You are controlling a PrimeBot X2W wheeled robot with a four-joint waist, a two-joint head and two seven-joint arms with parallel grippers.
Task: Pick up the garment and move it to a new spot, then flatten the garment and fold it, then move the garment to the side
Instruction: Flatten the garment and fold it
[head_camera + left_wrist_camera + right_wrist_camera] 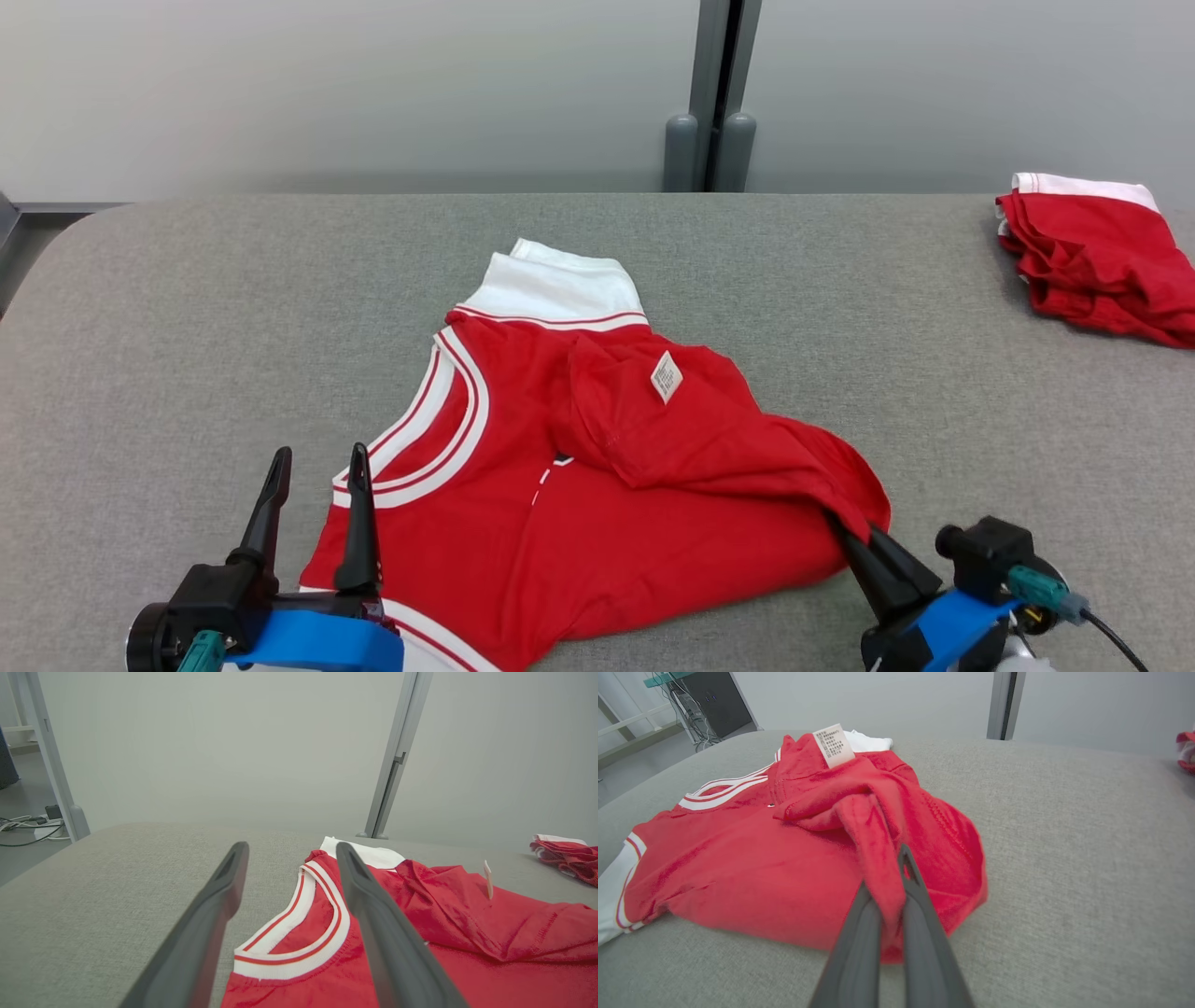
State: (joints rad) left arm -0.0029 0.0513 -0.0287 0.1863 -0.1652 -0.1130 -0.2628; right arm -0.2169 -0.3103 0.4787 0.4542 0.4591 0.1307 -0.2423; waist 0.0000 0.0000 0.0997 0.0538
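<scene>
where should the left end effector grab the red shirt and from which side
Probably the striped trim on the red shirt's left edge, approached from the robot's left, low over the table. That edge lies flat and exposed, sits between the fingers of the open left end effector, and is opposite the bunched corner the right end effector pinches.

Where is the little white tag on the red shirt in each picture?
Head view: the white tag sits near the middle, on a folded-over flap of the red shirt.
Left wrist view: right side, standing edge-on above the cloth.
Right wrist view: upper left of centre, atop the bunched cloth.
Shared landmark: the grey post in the background of all three.
</scene>
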